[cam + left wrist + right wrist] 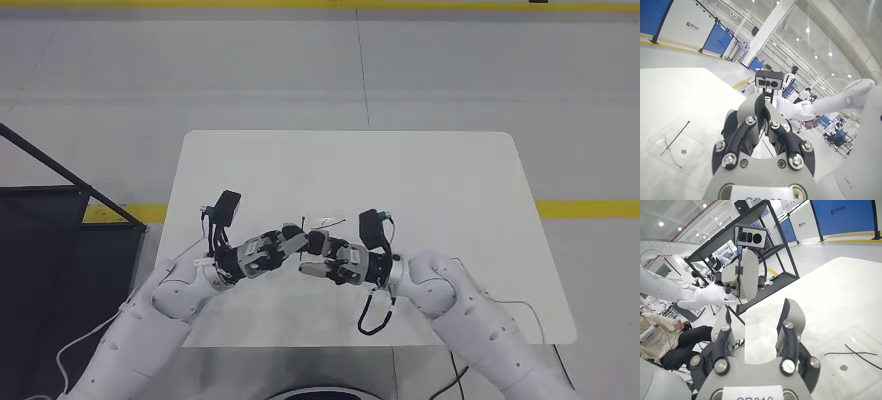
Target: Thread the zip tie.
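**Left gripper** [762,103]: clenched. Its two pads are pressed together on a thin black zip tie [763,94]. The tie passes between the pads and stands up past the fingertips.

**Right gripper** [758,309]: released. The fingers [791,313] are spread wide with nothing between them. It faces the left gripper at close range.

**Position:** In the top view, the left gripper [268,250] and right gripper [325,258] meet tip to tip over the near middle of the white table [430,180]. The held zip tie [301,224] rises from the point where they meet.

**Container:** A shallow clear plastic tray [653,141] lies flat on the table just beyond the grippers. Contents:
- one loose black tie [676,137], lying straight, with its head end at the tray's rim;
- a second loose tie [672,157], thinner and curved, crossing the first;
- a small brown fleck [683,151] on the tray floor beside the ties.
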